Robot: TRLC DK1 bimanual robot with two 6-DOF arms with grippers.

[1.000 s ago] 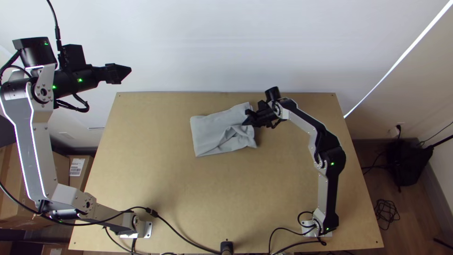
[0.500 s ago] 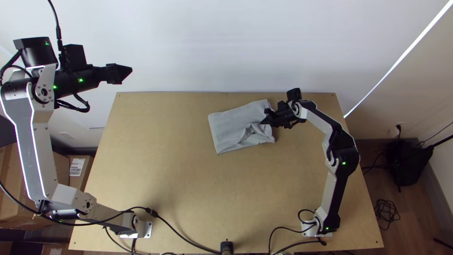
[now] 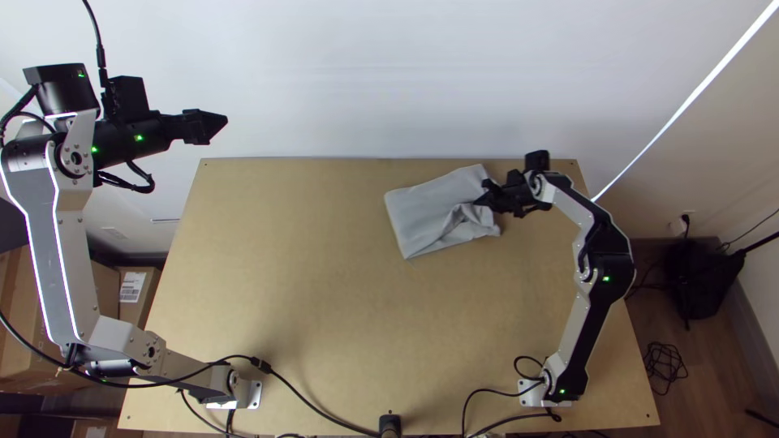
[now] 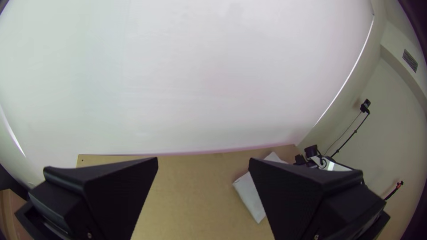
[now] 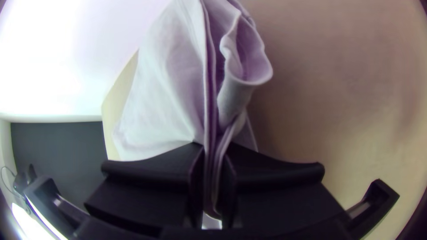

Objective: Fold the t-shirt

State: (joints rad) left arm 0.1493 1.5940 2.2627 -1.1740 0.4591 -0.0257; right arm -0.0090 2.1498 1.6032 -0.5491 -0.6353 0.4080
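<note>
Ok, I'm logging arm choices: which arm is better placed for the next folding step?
Right, I'd say: the right gripper has layers of the t-shirt pinched between its fingers, while the left gripper hangs open, well away from the cloth.

The bench (image 3: 324,316) is pale wood. A grey t-shirt (image 3: 426,211) lies folded near its far edge, partly bunched.

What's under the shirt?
The shirt lies on the wooden table, which you can see past its edges. The part it covers is hidden, so I can't tell whether anything else is there.
</note>
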